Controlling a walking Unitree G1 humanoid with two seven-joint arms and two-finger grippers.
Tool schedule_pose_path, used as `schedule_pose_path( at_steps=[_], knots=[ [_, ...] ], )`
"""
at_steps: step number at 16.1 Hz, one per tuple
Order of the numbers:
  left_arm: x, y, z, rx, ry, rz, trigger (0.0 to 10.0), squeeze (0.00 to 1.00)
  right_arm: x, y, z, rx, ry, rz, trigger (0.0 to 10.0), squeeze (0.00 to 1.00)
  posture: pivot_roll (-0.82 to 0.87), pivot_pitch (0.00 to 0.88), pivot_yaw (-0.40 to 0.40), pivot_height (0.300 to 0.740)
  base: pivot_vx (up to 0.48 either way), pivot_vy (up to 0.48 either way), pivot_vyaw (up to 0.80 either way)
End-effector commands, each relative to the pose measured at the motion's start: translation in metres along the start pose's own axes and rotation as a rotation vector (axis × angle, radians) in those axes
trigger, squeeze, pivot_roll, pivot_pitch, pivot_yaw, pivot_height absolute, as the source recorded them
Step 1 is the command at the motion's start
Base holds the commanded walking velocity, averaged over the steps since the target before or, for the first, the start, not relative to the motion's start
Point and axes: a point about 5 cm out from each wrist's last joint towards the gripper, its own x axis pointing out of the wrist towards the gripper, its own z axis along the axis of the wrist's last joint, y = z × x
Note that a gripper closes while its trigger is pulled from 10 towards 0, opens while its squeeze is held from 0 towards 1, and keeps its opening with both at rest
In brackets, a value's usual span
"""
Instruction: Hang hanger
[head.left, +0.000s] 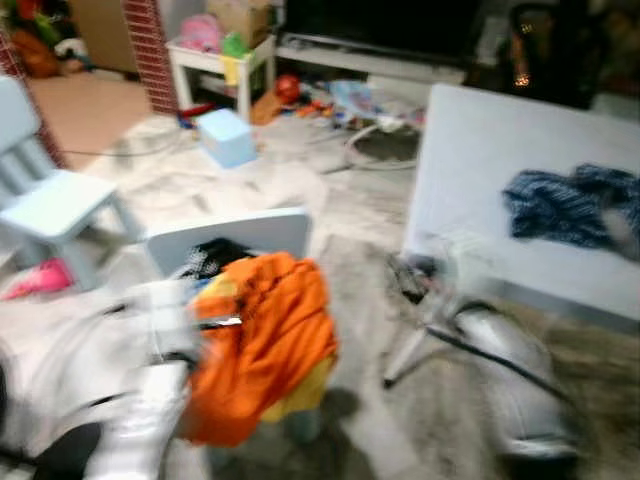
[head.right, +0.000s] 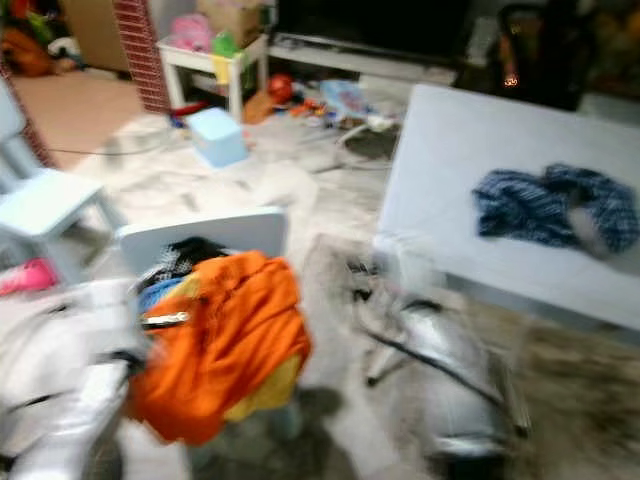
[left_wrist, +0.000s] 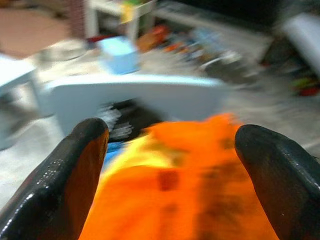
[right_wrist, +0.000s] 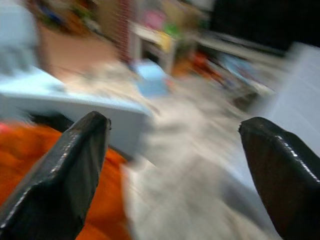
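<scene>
While every view is smeared by motion, the main items can be placed. My left gripper (left_wrist: 170, 175) has its fingers spread wide and nothing between them; its wrist view looks forward across the orange garment (head.left: 262, 345), which lies just below the fingertips, though contact cannot be confirmed. That garment is heaped on a small pale chair (head.left: 235, 235), over a yellow cloth (head.left: 300, 395) and a dark patterned piece (head.left: 208, 260) that is mostly covered. A thin dark bar with a bright glint (head.left: 222, 322) shows at the garment's edge nearest my left arm (head.left: 150, 400); it may be the hanger, but blur prevents me from confirming it.

My right gripper (right_wrist: 175, 175) is likewise wide open and empty. From its wrist view the orange garment sits beside one finger (right_wrist: 65, 175), with the chair back (right_wrist: 75, 107) beyond it. In the head views my right arm (head.left: 510, 385) is a silver blur over the floor (head.left: 420, 420), and its fingertips cannot be made out.

Beyond that arm stands a white table (head.left: 480, 170) carrying a crumpled blue cloth (head.left: 565, 205), cut off at the frame edge.
</scene>
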Motion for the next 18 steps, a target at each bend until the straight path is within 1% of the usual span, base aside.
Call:
schedule_pose_path(
  at_steps=[1,2,3,4,7,10,14,18],
  knots=[
    [0.002,-0.016,0.004,-0.025,-0.021,-0.051,10.0,0.0,-0.009,-0.017,-0.006,-0.019,0.034,-0.056,10.0,0.0,-0.06,0.052,-0.078,0.74,0.277,0.0,0.0],
    [0.001,-0.016,0.004,-0.029,-0.024,-0.046,10.0,0.0,-0.01,-0.017,-0.006,-0.019,0.036,-0.054,10.0,0.0,-0.06,0.053,-0.079,0.74,0.0,0.0,0.0],
    [0.002,-0.015,0.0,-0.035,0.009,-0.017,10.0,0.0,-0.01,-0.016,-0.007,-0.02,0.038,-0.049,10.0,0.0,-0.05,0.053,-0.079,0.74,0.0,0.0,0.0],
    [0.002,-0.014,-0.001,-0.027,0.017,-0.004,10.0,0.0,-0.01,-0.016,-0.007,-0.021,0.039,-0.044,10.0,0.0,-0.05,0.053,-0.079,0.74,0.0,0.0,0.0],
    [0.002,-0.011,-0.002,-0.018,0.024,0.023,10.0,0.0,-0.009,-0.014,-0.008,-0.035,0.043,-0.026,10.0,0.0,-0.05,0.055,-0.082,0.74,0.0,0.0,0.71],
    [0.003,-0.005,-0.003,0.009,0.049,0.088,10.0,0.0,-0.009,-0.014,-0.008,-0.04,0.043,-0.023,10.0,0.0,-0.05,0.055,-0.082,0.74,0.0,0.0,0.8],
    [0.005,-0.004,-0.005,-0.007,0.071,0.066,10.0,0.0,-0.007,-0.015,-0.008,-0.032,0.041,-0.028,10.0,0.0,-0.05,0.045,-0.086,0.74,0.0,0.0,0.0],
    [0.007,-0.006,-0.002,-0.015,0.063,0.043,10.0,0.0,-0.007,-0.015,-0.007,-0.033,0.039,-0.031,10.0,0.0,-0.05,0.041,-0.086,0.74,0.0,0.0,0.0]
  ],
)
